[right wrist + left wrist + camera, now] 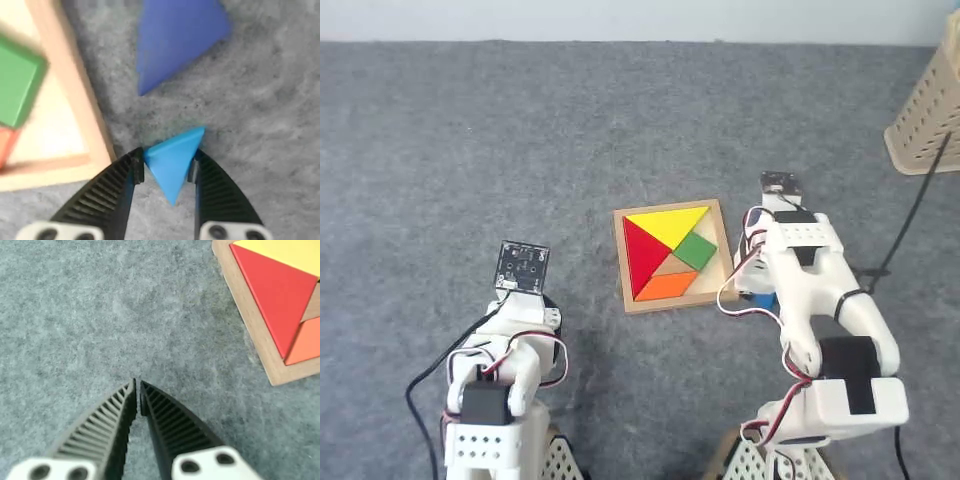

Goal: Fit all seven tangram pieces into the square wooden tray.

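- The left claw (137, 387) is held over bare grey tabletop (470, 130), well left of the tray. Its fingers are closed to a thin slit and nothing is gripped.
- The left arm (505, 370) is seen at the lower left of the high view.
- The square wooden tray (620, 262) is laid flat near the middle of the tabletop, between the two arms. Its corner is also seen from the left wrist (250, 315).
- The red triangle (642, 258) is seated in the tray along its left side.
- The orange piece (667, 286) is seated along the tray's near edge, touching the red triangle.
- The yellow triangle (672, 225) is seated along the tray's far edge, touching the red triangle.
- The green square (695, 250) is seated toward the tray's right side, tilted on a corner, below the yellow triangle.
- A small wood-coloured triangle is seated inside the tray, between the green square and the orange piece.
- The right arm (810, 290) is stretched along the tray's right side.
- The right claw (167, 156) is closed on the light blue triangle (172, 165), one finger pressed on each side, just outside the tray's rim (75, 85). Whether that piece is lifted cannot be told.
- The dark blue triangle (175, 35) is laid on the tabletop beyond the claw, outside the tray, apart from the light blue triangle.
- A beige perforated basket (930, 100) is placed at the far right edge.
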Motion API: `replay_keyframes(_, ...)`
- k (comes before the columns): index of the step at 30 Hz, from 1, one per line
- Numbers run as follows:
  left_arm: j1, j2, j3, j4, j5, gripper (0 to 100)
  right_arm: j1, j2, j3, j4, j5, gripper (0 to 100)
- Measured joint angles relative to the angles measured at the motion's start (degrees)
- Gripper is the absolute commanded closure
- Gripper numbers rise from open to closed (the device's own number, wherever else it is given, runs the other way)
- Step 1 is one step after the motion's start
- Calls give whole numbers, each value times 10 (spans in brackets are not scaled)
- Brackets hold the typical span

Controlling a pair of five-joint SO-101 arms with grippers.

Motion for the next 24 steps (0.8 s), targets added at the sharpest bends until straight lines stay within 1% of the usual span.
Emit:
replay_keyframes(3, 0, 0, 0, 0, 0, 989, 0, 7, -10, 4, 48, 898)
replay_keyframes(8, 0, 0, 0, 0, 0, 989, -1, 8, -18, 4, 101, 961)
replay_keyframes(11, 0, 0, 0, 0, 0, 989, -2, 8, -37, 4, 129, 950)
replay_keyframes(18, 0, 0, 0, 0, 0, 989, -18, 6, -124, 67, 148, 946)
replay_keyframes(24, 0, 0, 0, 0, 0, 989, -69, 14, -225, 94, 149, 948)
